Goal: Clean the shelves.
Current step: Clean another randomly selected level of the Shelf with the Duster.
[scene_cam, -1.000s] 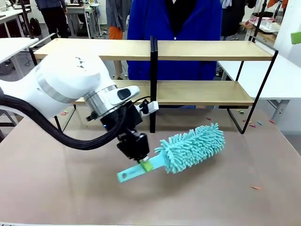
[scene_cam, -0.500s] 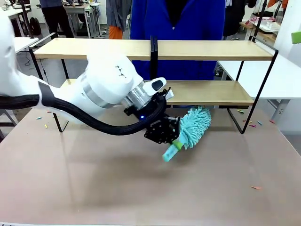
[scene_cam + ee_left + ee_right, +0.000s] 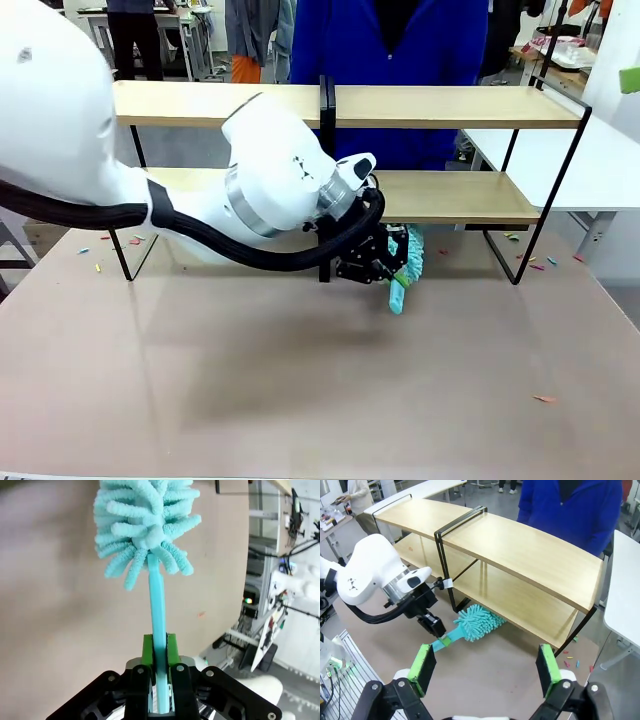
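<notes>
1. Shelves [image 3: 440, 107]: a two-tier rack of light wood boards in a thin black frame with a central black post [image 3: 326, 150]; it stood on the brown worktop [image 3: 300, 400] at its far side, with a person in blue [image 3: 400, 40] behind it.
2. Duster [image 3: 477, 622]: teal, with a fluffy head on a flat handle; the head lay under the lower board, just right of the central post and close above the worktop.
3. Left end effector [image 3: 159, 652]: clamped tight on the duster's handle between green pads; none of the views settled whether the head touched the board's underside.
4. Right end effector [image 3: 485, 672]: jaws spread wide, holding nothing, well above the worktop and facing the rack.
5. Risk, judged: the wrist and cable sat close to the central post, so a sideways sweep could knock the frame and shift the light rack.
6. Risk, judged: the thin handle could twist or slip in the pads if the head snagged on a board edge.
7. Risk, judged: the head sat low, so it might sweep the worktop rather than a board.
</notes>
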Robot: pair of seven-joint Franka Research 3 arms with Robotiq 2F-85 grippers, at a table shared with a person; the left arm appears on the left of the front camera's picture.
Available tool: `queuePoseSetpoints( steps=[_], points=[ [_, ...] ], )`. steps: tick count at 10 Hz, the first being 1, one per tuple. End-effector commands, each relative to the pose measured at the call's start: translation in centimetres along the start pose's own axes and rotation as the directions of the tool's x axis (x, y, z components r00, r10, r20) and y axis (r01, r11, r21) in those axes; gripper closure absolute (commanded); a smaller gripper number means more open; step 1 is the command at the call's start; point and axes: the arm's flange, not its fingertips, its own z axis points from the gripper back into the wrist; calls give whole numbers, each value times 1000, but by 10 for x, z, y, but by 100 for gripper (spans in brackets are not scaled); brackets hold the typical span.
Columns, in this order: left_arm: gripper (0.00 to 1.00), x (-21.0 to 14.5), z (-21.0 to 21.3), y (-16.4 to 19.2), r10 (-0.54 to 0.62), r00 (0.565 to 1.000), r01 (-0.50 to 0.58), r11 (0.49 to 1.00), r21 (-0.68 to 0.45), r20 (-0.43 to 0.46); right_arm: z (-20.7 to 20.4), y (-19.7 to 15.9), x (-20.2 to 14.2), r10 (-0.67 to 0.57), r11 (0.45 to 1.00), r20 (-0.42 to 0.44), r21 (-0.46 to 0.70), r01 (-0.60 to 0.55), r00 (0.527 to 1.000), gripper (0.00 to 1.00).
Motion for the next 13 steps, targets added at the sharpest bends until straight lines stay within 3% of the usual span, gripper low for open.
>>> queuePoseSetpoints(
  steps=[1,2,5,6,9,11,13],
  points=[
    [88,18,-21,-20,13,1000,-13,999,32,22,0,0,0,-1,1000,1,4,1,1000,0],
    [88,22,-29,-24,10,1000,-11,999,52,28,0,0,0,-1,1000,1,4,1,1000,0],
    [88,29,-44,-38,-11,998,17,996,88,-70,0,0,0,-1,1000,1,4,1,1000,0],
    [88,29,-47,-41,-48,983,61,996,67,-179,0,0,0,-1,1000,1,4,1,1000,0],
    [88,25,-61,-63,-141,965,143,990,-7,-221,0,0,0,-1,1000,1,4,1,1000,0],
    [88,25,-76,-70,-231,918,245,970,3,-324,0,0,0,-1,1000,1,4,1,1000,0],
    [88,21,-76,-68,-342,843,378,926,5,-416,0,0,0,-1,1000,1,4,1,1000,0]
  ],
)
